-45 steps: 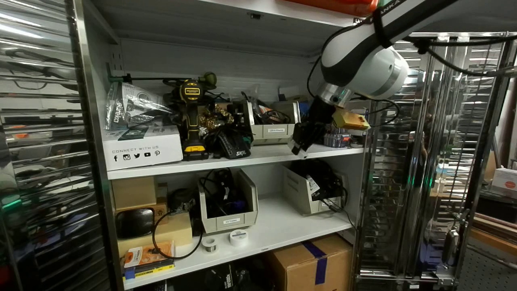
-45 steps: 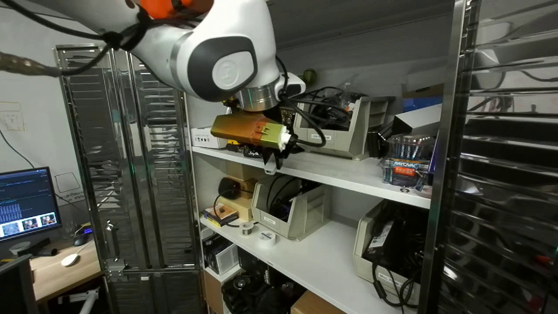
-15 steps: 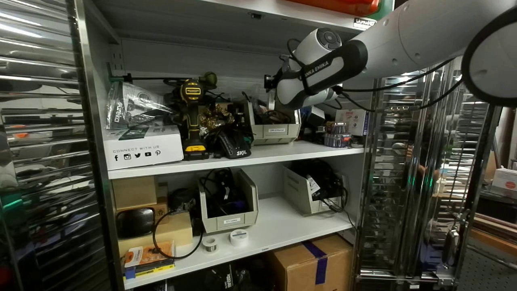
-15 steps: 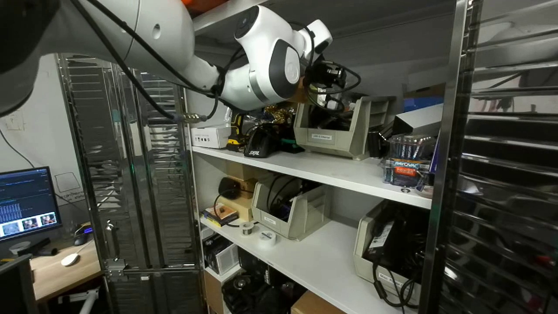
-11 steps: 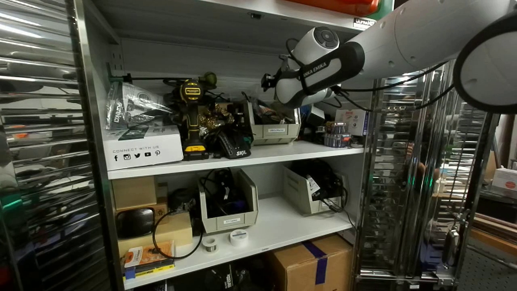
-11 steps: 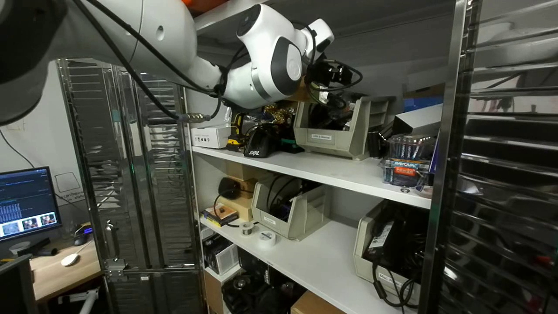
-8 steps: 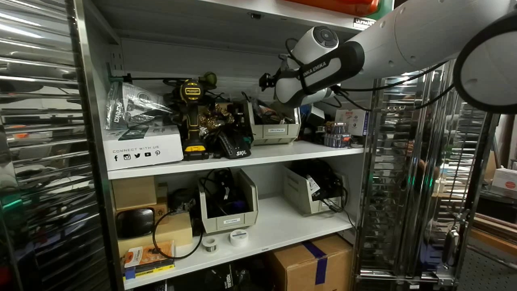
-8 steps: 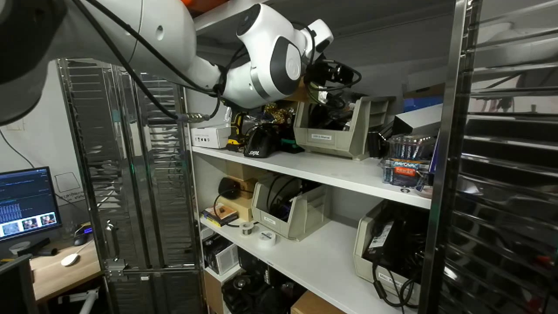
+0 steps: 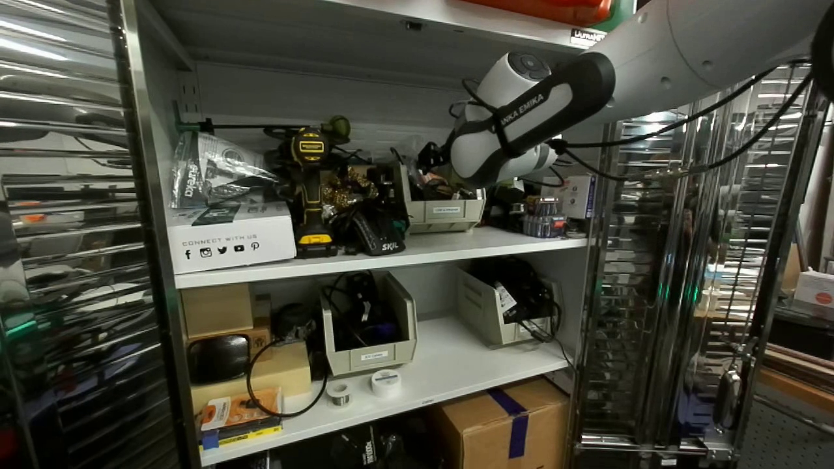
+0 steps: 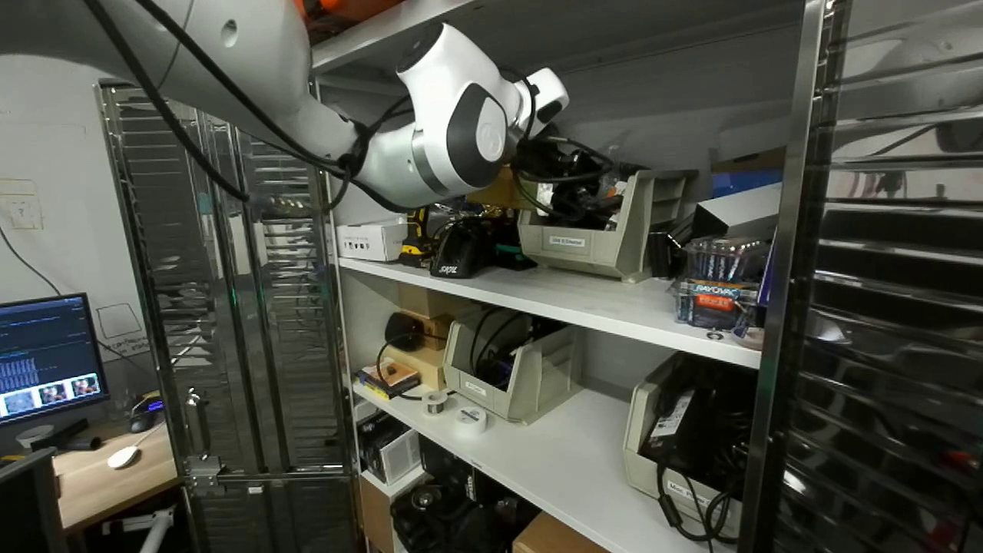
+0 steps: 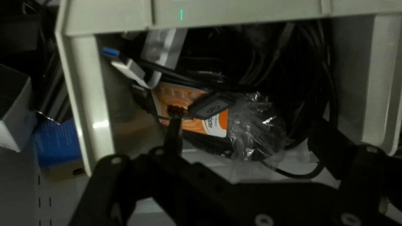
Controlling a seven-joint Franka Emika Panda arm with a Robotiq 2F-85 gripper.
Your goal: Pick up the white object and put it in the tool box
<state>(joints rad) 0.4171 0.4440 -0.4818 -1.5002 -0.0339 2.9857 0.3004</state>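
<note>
gripper (image 11: 246,125) spread wide, holding nothing | white plug (image 11: 130,70) (target, I'd guess) in grey bin (image 11: 220,12), near its side wall | spread fingers (image 11: 173,138) could snag bin's cables (image 11: 207,85) backing out, dragging plug along

The place looked like a workshop or a robotics lab; which, could not be told. A tall white metal cabinet (image 9: 260,94) with shiny louvred metal doors (image 10: 184,307) stood open, its white shelves (image 10: 568,296) holding a black-and-yellow pistol-shaped power tool (image 9: 311,189), open-fronted grey plastic bins (image 9: 430,223) with white labels (image 9: 446,210) and heaps of black cables (image 9: 361,316), a small white-rimmed spool of silvery wire (image 9: 339,395), and a clear pack of Rayovac batteries (image 10: 710,296). A white-and-grey jointed robot arm (image 9: 554,104) hung in its opening. In an exterior view, a flat black computer monitor (image 10: 50,349) bore rows of text (image 10: 19,374) near a pale wooden desk (image 10: 92,495).
</note>
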